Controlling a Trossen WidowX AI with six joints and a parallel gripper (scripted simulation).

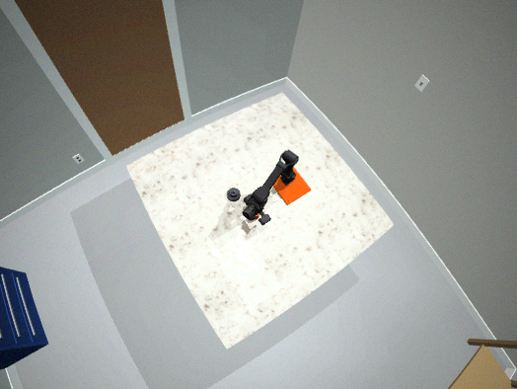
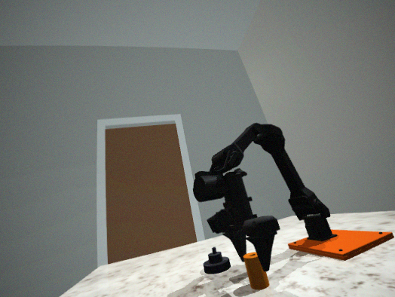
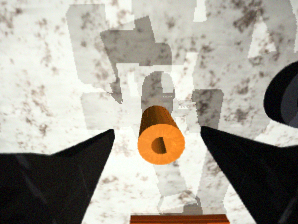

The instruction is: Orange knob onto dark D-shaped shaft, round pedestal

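Note:
The orange knob [image 1: 257, 215] [image 2: 257, 272] [image 3: 160, 129] stands upright on the table. Its hole faces up in the wrist view, with what looks like a straight edge on the hole's right side. My gripper [image 2: 255, 265] [image 3: 157, 131] is open and points down, its fingertips around the knob's upper part, one to each side with gaps and nothing gripped. The dark round pedestal [image 1: 233, 194] [image 2: 216, 266] [image 3: 288, 95] stands apart from the knob, cut off at the right edge of the wrist view. Its thin shaft [image 2: 214, 250] points up, bare; its flat side cannot be made out.
The arm's orange base plate [image 1: 297, 190] [image 2: 358, 241] [image 3: 180, 219] lies on the speckled table [image 1: 306, 237], on the other side of the knob from the table's left edge in the top view. Shadows of the arm fall around the knob.

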